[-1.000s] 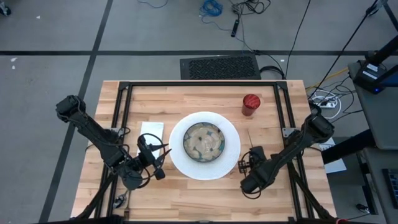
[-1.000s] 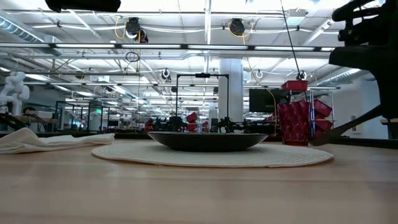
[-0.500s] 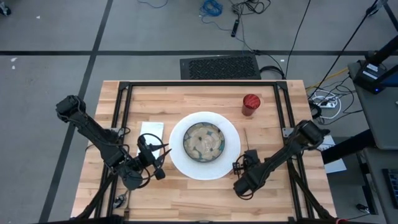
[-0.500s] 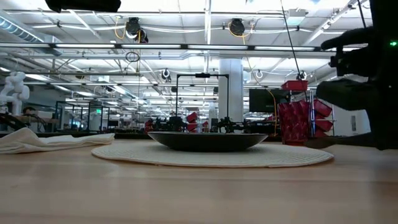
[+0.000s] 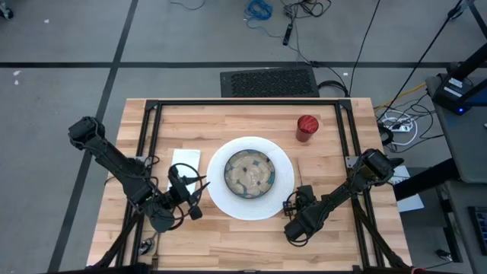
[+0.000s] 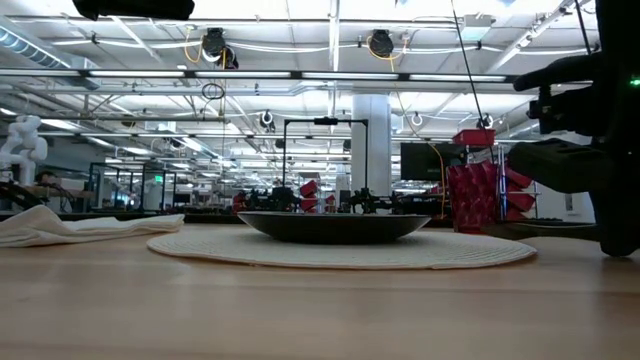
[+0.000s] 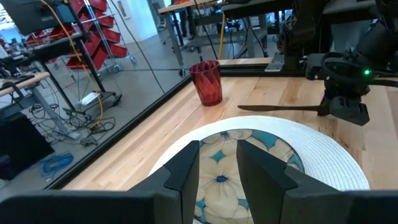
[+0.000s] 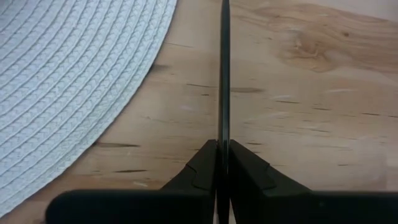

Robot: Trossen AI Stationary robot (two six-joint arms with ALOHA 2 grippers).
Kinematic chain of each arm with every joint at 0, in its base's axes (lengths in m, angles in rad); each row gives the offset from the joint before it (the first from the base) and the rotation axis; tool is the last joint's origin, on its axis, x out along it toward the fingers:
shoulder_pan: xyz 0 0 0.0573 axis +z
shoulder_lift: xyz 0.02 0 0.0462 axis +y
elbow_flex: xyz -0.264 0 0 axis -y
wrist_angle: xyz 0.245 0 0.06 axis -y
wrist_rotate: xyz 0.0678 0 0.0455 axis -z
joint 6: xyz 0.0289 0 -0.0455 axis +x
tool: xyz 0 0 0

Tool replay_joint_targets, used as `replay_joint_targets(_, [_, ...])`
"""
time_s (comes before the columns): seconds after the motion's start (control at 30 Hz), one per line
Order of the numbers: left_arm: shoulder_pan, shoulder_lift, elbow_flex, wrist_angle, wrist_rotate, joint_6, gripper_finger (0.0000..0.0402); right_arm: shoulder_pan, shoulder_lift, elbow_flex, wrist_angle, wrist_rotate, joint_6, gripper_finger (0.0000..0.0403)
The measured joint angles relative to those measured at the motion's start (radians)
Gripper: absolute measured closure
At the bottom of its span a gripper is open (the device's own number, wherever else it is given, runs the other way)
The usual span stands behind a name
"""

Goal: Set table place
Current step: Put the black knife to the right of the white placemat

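I have the right gripper (image 8: 222,163) pinched shut on a thin dark metal knife (image 8: 224,74), which it carries edge-on just beside the right rim of the big round white woven plate (image 5: 251,178), low over the pale butcher-block wooden tabletop (image 5: 327,156). To do this step well, I judge I should lower the blade flat and parallel to the plate's rim, clear of the weave, and let the wood take its weight along the whole length before I part the jaws; released while tilted, it could roll or skid toward the plate.

The left gripper (image 7: 217,165) waits on the plate's left side, its jaws a little apart and holding nothing, pointed across the patterned beige-and-blue bowl (image 5: 249,172) that sits in the plate's middle. The white cloth napkin (image 5: 185,161) lies well left of the plate, and the small red ribbed cup (image 5: 306,128) stands beyond the plate's far right.

From overhead the knife is nearly lost against the wood and the arm, so I cannot tell how high it rides or whether its tip touches. The table-height view shows the dark bulk of the right arm at the edge, with the blade sticking out to the left just over the table. I see what looks like a spoon or fork at the table's front left, and I cannot tell which way the knife's cutting edge faces.
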Motion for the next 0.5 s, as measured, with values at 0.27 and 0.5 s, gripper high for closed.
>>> replay_joint_targets(0.27, [0.0,0.0,0.0,0.0,0.0,0.0,0.0307,0.0,0.0,0.0,0.03,0.0,0.005,0.0388])
replay_joint_targets(0.5, [0.0,0.0,0.0,-0.001,0.0,0.001,0.0307,0.002,-0.028,0.0,0.038,-0.026,0.008,0.0387])
